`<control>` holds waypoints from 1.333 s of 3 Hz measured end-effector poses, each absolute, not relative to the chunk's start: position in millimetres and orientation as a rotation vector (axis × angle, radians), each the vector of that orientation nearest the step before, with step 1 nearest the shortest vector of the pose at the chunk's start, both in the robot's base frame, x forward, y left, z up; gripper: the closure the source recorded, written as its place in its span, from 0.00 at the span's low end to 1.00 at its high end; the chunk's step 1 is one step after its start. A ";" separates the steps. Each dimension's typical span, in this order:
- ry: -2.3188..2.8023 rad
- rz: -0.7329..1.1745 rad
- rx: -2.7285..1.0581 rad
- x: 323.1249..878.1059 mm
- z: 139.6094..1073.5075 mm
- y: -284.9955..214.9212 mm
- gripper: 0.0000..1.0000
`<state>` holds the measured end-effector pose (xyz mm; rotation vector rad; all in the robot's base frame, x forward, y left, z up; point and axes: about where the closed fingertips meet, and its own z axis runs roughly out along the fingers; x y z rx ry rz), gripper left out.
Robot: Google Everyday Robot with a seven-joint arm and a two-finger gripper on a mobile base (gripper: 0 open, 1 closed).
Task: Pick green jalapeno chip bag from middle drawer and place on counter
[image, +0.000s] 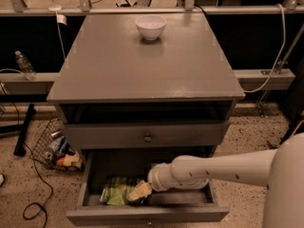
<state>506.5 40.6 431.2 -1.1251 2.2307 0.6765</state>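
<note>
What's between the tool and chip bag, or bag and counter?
Nothing visible between the tool and the green jalapeno chip bag; it's at the bag's right end in the open middle drawer. Upward, only the drawer front above and counter edge to clear; white bowl sits far back.
</note>
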 end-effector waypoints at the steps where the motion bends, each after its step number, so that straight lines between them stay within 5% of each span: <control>1: 2.245 0.620 -1.172 505.6 415.5 52.9 0.00; 4: 2.248 0.690 -1.158 518.5 396.9 67.1 0.00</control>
